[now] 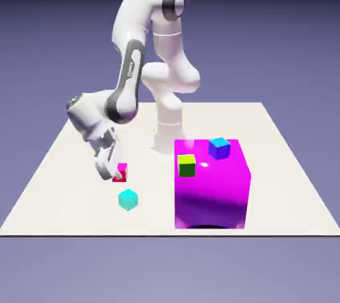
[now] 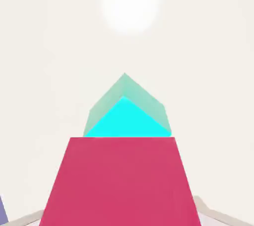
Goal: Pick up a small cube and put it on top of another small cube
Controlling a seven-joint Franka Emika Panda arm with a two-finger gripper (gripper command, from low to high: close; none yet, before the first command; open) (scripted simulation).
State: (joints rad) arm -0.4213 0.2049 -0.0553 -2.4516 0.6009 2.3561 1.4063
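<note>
Hand view: I see the small cube filling the lower middle of the frame, the cyan cube just above it.
Exterior view: small cube sits left of centre on the table, at the gripper tips.
Grip state: I cannot tell whether the fingers have clamped; they are hidden.
Handling: I judge it light, rigid, smooth-faced; take it on two opposite flat sides, squarely.
Nearby: big magenta block to the right.
</note>
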